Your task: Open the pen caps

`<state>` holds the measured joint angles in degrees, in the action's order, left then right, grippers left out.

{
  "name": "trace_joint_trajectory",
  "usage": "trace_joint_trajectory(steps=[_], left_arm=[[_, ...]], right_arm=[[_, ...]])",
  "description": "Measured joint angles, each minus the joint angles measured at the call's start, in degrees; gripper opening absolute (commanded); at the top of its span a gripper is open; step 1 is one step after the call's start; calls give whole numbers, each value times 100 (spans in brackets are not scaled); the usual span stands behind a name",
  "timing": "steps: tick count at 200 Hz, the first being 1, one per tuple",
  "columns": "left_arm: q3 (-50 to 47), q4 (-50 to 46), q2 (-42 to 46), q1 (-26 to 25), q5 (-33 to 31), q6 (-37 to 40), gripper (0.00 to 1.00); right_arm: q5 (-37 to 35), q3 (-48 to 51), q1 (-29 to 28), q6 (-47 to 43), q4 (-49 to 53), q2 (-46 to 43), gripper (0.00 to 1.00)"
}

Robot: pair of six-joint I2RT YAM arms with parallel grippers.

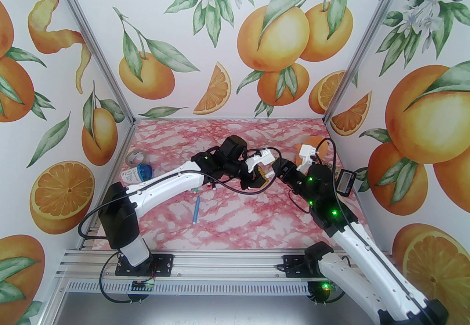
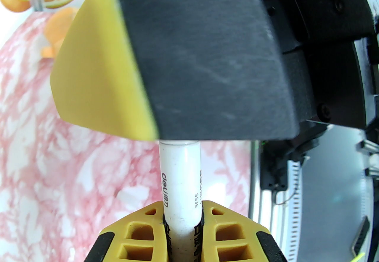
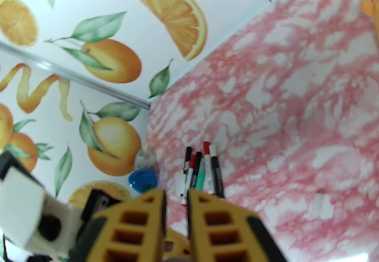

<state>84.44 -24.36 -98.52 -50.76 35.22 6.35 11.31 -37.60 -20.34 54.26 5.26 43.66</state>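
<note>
Left pincer clamps a white pen; right pincer seemingly grips its cap.

Overhead camera looks down across the desk from its near edge; both close-up wrist cameras share its surface.

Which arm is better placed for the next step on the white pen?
Likely right: the left gripper clamps the white pen; a finger of the right gripper covers its far end, placed to pull.
</note>
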Motion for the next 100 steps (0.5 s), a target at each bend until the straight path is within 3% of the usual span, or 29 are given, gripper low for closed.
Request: trace_joint_trajectory(steps=[32,100], left_arm=[[2,-11,0,125,382,-26,0],[13,107,0,131,321,-46,0]], right_arm=[[568,94,190,-229,-400,37,7],[1281,175,579,-310,-831,142,7]])
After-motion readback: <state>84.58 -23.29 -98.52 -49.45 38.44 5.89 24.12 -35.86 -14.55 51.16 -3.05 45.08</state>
